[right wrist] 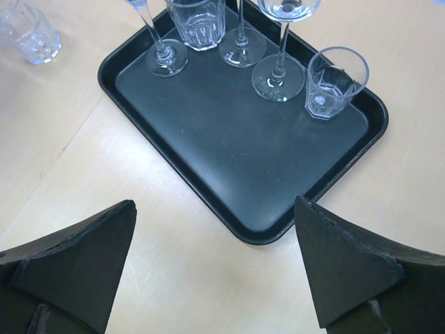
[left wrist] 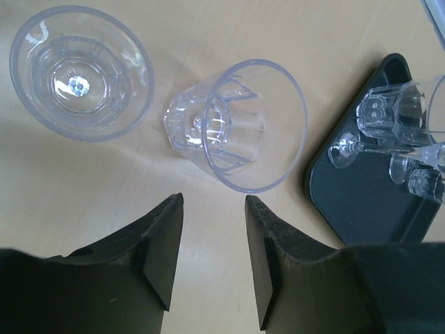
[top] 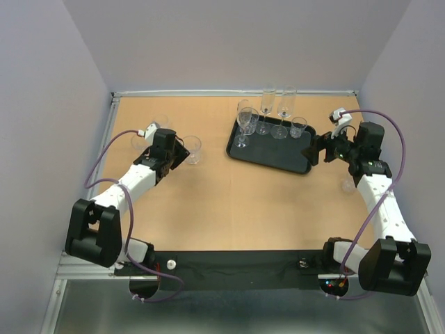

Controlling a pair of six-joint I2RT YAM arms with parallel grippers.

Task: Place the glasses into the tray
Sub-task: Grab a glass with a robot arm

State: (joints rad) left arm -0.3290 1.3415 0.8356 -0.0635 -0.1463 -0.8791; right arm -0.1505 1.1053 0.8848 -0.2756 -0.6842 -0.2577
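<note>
The black tray (top: 285,154) lies at the back right with several clear glasses along its far side: stemmed ones (top: 266,106) and a short tumbler (top: 298,126). My left gripper (left wrist: 214,200) is open with a narrow gap and only bare table between its fingers. A ribbed tumbler (left wrist: 236,125) stands just ahead of the tips, and a second tumbler (left wrist: 80,73) is further left. My right gripper (right wrist: 215,209) is wide open over the table, just short of the tray's near corner (right wrist: 264,233), holding nothing. The small tumbler (right wrist: 334,83) and the stemmed glasses (right wrist: 278,73) stand on the tray.
Two more glasses (top: 161,122) stand at the back left behind the left arm, and one (top: 348,185) stands beside the right arm. Walls enclose the table at the back and sides.
</note>
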